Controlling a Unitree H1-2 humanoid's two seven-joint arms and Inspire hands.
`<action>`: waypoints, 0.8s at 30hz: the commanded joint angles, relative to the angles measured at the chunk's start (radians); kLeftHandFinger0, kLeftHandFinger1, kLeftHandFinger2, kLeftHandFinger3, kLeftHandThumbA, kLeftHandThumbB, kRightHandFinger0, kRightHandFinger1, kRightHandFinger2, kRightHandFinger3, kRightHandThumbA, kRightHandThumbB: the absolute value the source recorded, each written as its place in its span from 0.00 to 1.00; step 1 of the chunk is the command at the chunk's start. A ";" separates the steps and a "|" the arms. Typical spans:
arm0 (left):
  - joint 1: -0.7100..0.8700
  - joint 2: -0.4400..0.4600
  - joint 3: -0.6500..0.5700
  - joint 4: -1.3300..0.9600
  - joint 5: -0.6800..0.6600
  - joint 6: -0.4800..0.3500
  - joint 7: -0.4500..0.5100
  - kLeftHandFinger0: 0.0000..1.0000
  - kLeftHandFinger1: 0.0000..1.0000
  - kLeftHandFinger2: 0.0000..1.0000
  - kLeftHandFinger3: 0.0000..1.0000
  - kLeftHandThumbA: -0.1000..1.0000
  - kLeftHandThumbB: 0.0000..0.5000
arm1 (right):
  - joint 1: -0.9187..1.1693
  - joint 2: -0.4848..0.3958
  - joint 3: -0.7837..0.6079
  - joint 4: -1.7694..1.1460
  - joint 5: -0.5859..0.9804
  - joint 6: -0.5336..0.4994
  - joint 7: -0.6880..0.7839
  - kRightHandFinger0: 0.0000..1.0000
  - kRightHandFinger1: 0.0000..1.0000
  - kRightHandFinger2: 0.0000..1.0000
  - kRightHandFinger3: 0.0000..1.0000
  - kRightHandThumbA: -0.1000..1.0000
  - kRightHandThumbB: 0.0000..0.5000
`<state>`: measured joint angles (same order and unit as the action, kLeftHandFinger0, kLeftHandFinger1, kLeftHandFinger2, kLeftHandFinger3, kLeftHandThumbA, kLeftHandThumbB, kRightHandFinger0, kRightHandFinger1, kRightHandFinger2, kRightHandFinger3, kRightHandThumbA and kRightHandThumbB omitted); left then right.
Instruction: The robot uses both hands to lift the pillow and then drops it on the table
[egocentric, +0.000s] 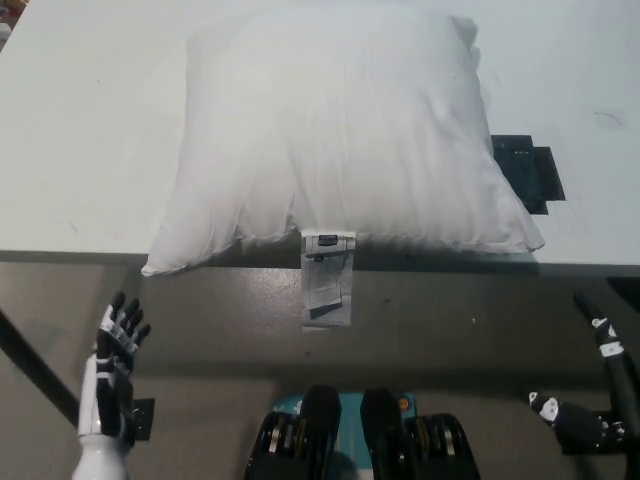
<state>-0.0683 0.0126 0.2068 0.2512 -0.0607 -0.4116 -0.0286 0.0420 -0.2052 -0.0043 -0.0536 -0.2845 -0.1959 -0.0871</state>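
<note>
A large white pillow (345, 135) lies flat on the white table (80, 120), its near edge reaching the table's front edge. A white care label (327, 278) hangs from that edge over the table's front. My white left hand (118, 352) is below the table edge at the lower left, fingers spread, open, holding nothing and well short of the pillow. My black right hand (585, 420) sits low at the bottom right, also below the table edge and away from the pillow; its fingers are too dark and cropped to read.
A black fixture (527, 172) lies on the table just right of the pillow, partly under its corner. The table's front edge (100, 256) runs across the picture between my hands and the pillow. A dark bar (30, 365) slants at the lower left.
</note>
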 joint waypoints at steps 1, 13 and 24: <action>-0.049 0.049 0.033 -0.092 0.058 -0.058 0.065 1.00 1.00 1.00 1.00 1.00 0.42 | -0.043 -0.022 -0.055 -0.097 -0.063 0.014 -0.046 1.00 1.00 1.00 1.00 1.00 0.57; -0.233 0.166 0.152 -0.235 0.017 -0.058 0.080 1.00 1.00 1.00 1.00 1.00 0.39 | -0.255 -0.065 -0.189 -0.240 -0.045 0.155 -0.016 1.00 1.00 1.00 1.00 1.00 0.65; -0.417 0.307 0.131 -0.104 0.092 -0.058 0.102 1.00 1.00 1.00 1.00 1.00 0.35 | -0.471 -0.097 -0.177 -0.268 -0.072 0.312 0.028 1.00 1.00 1.00 1.00 1.00 0.56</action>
<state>-0.3883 0.2348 0.3442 0.0827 -0.0135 -0.4383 0.0496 -0.3111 -0.2629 -0.1831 -0.3054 -0.3384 0.0315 -0.0857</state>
